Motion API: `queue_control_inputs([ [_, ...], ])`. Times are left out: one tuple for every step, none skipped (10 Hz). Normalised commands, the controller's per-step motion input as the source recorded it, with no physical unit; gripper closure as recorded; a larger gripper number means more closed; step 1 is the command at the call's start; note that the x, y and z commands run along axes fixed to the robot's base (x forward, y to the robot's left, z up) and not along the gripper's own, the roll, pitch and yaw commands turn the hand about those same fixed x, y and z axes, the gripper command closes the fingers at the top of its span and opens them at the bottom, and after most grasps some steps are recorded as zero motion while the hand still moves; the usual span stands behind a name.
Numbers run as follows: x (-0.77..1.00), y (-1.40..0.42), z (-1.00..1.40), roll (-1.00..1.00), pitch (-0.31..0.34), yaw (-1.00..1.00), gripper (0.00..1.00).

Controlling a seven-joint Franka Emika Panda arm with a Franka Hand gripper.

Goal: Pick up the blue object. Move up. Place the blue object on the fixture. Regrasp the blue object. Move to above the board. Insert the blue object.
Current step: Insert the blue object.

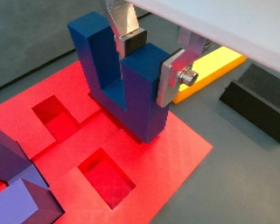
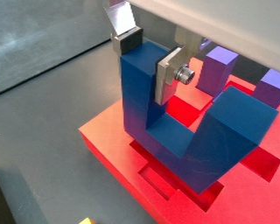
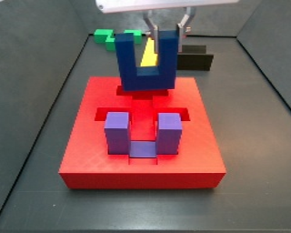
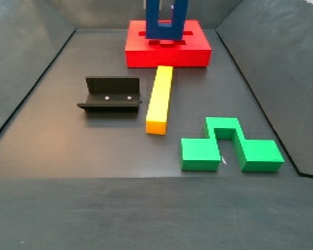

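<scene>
Dark grey matte flooring (image 4: 67, 127) is seen across the enclosure, bounded by dark side walls that slope up at the edges in both side views. On this floor the red board (image 3: 87, 155) is laid flat, with a lighter purple U-shaped block (image 3: 141, 133) seated in a recess on one half. Elsewhere on the floor a long yellow bar (image 4: 159, 98) is laid, with the black fixture (image 4: 110, 96) just beside it and a green block (image 4: 230, 145) near its other side.

The blue object (image 3: 147, 65) is held upright just above the board, prongs up, its joining bar over a cut-out recess; it is not yet seated. The gripper (image 1: 152, 54) is positioned above the board, and its silver fingers (image 2: 170, 76) are clamped on one prong of the blue object, one plate on each side.
</scene>
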Motion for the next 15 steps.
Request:
queue_control_inputs([
  [0.00,0.00,-0.15,0.10,-0.011,0.00,1.00],
  [0.03,0.00,-0.17,0.15,0.000,0.00,1.00],
  [0.04,0.00,-0.19,0.21,0.000,-0.03,1.00],
  [0.04,0.00,-0.19,0.19,0.026,-0.02,1.00],
  [0.00,0.00,-0.17,0.13,0.020,0.00,1.00],
  [0.00,0.00,-0.18,0.05,0.000,0.00,1.00],
  [0.00,0.00,-0.18,0.01,0.000,0.00,1.00],
  [0.00,0.00,-0.19,0.00,0.000,0.00,1.00],
  [0.00,0.00,-0.24,0.00,-0.011,0.00,1.00],
  [-0.01,0.00,-0.25,0.00,-0.004,0.01,1.00],
  [-0.19,0.00,-0.17,0.00,0.000,0.00,1.00],
  [-0.14,0.00,-0.08,0.00,0.000,0.00,1.00],
  [-0.09,0.00,-0.05,-0.02,-0.017,0.00,1.00],
  [-0.01,0.00,-0.06,0.00,-0.021,0.00,1.00],
  [-0.02,0.00,-0.07,0.00,0.000,0.00,1.00],
])
